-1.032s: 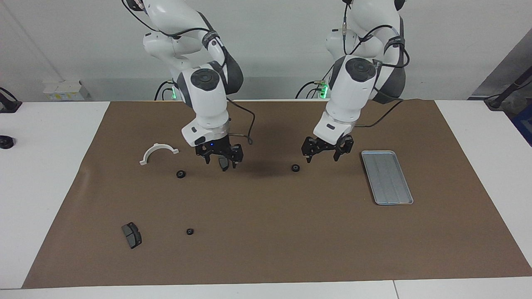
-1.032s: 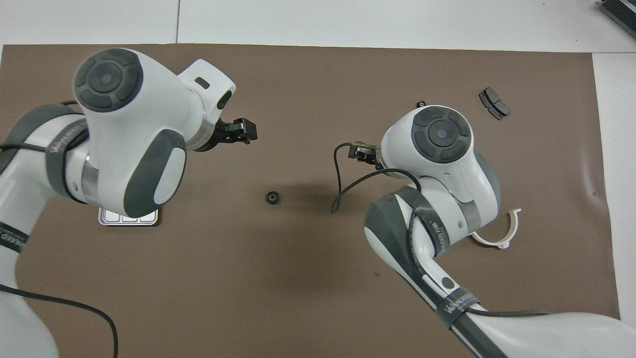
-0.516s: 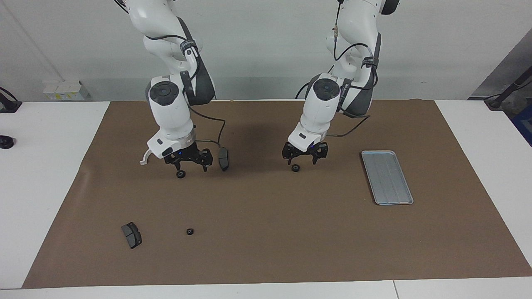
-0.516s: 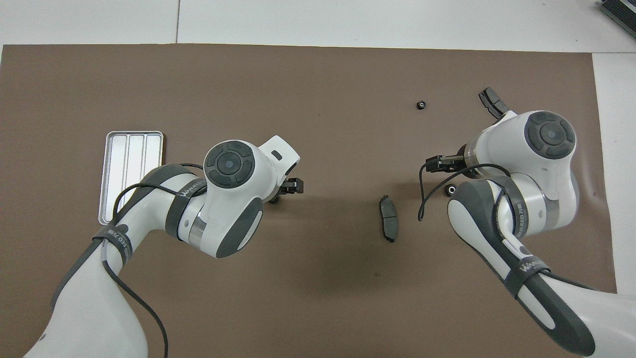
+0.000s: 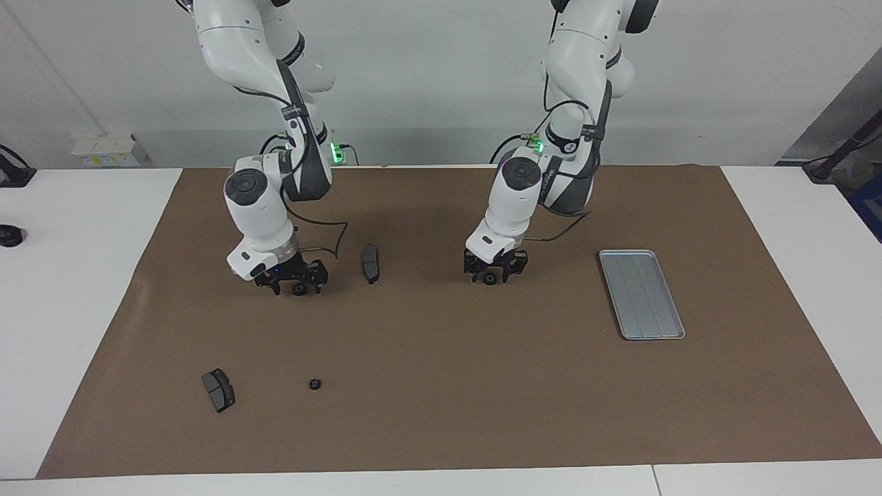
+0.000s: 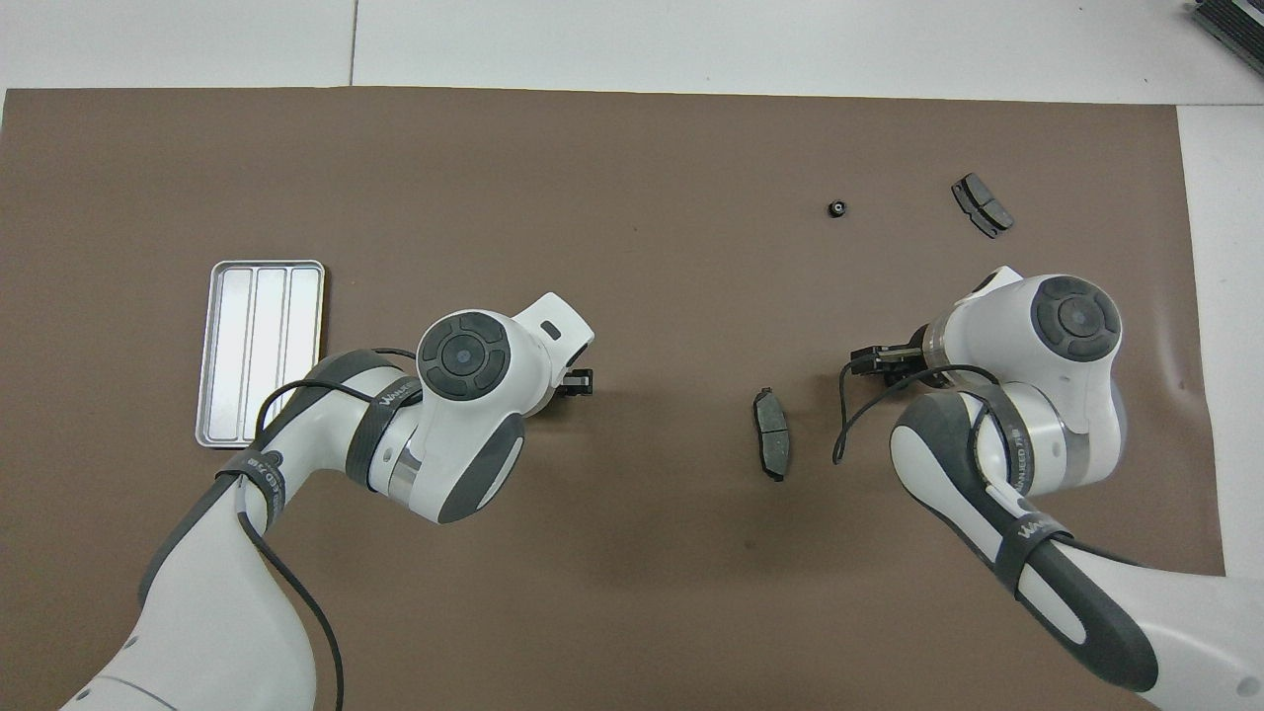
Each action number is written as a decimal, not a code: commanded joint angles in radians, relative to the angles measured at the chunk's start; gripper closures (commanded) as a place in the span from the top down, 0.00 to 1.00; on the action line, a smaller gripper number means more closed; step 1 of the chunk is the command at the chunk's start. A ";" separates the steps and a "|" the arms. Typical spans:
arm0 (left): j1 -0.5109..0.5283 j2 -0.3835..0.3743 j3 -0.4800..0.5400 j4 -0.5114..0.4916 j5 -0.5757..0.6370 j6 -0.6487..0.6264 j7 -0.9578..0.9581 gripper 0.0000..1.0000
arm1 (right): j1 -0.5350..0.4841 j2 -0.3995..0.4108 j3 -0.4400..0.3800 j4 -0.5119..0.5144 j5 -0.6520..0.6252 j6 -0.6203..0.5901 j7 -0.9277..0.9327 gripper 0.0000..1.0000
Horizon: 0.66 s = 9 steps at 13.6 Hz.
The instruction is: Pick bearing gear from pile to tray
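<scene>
My left gripper [image 5: 489,273] is down at the mat, open, its fingers straddling a small black bearing gear [image 5: 489,279] near the table's middle. At the right arm's end my right gripper [image 5: 298,285] is also low and open around a second gear [image 5: 299,290]. In the overhead view both hands [image 6: 578,380] [image 6: 879,359] cover those gears. A third gear [image 5: 315,384] [image 6: 836,208] lies farther from the robots. The silver tray [image 5: 641,294] [image 6: 260,351] sits at the left arm's end, with nothing in it. The pile's white bracket is hidden.
One dark brake pad [image 5: 371,263] [image 6: 772,446] lies between the two grippers. Another brake pad [image 5: 218,390] [image 6: 982,204] lies beside the third gear, toward the right arm's end. A brown mat [image 5: 441,413] covers the table.
Both grippers moved sideways and came down to the mat, each around a gear. The left gripper's fingers have drawn closer together. The right hand now hides the white bracket.
</scene>
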 commanded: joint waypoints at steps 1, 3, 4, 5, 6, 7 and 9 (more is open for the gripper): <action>-0.016 -0.020 0.012 -0.040 0.019 0.025 -0.003 0.61 | -0.023 -0.024 0.012 -0.054 0.025 0.050 -0.049 0.94; -0.016 -0.021 0.012 -0.041 0.019 0.014 -0.003 0.53 | -0.024 -0.029 0.012 -0.061 0.025 0.052 -0.046 0.81; -0.016 -0.023 0.012 -0.041 0.019 0.010 -0.003 0.48 | -0.027 -0.029 0.012 -0.061 0.025 0.052 -0.046 0.68; -0.016 -0.023 0.012 -0.044 0.019 0.010 -0.003 0.44 | -0.033 -0.029 0.014 -0.061 0.025 0.053 -0.046 0.54; -0.016 -0.024 0.012 -0.046 0.019 0.010 -0.002 0.38 | -0.033 -0.029 0.012 -0.061 0.025 0.052 -0.048 0.30; -0.016 -0.024 0.012 -0.046 0.019 0.010 -0.002 0.32 | -0.033 -0.029 0.012 -0.059 0.025 0.050 -0.046 0.07; -0.013 -0.024 0.012 -0.041 0.019 0.003 0.001 0.20 | -0.030 -0.037 0.014 -0.050 0.025 0.042 -0.037 0.00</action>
